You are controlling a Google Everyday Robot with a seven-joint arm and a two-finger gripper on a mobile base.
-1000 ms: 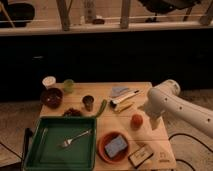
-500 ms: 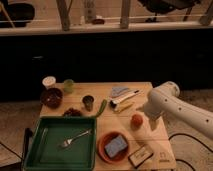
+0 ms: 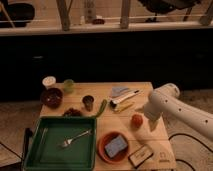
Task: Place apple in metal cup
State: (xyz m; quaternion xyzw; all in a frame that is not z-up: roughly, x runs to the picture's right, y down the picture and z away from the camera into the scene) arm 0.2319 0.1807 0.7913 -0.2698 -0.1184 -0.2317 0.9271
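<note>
The apple (image 3: 137,120), small, round and orange-red, lies on the wooden table (image 3: 160,150) right of centre. The metal cup (image 3: 88,102), dark and cylindrical, stands upright near the table's middle, well left of the apple. My white arm reaches in from the right, and its gripper (image 3: 146,114) hangs at the arm's tip just right of and above the apple. The arm's own body mostly hides the gripper. It stands open with nothing in it, and the apple rests free on the wood.
Back left stand a white cup (image 3: 49,81), a light green cup (image 3: 68,86) and a dark red bowl (image 3: 51,97). Grapes (image 3: 73,112) lie by the metal cup. A green tray (image 3: 35,155) holds a fork (image 3: 75,139). An orange bowl (image 3: 103,150) holds a blue sponge (image 3: 116,145).
</note>
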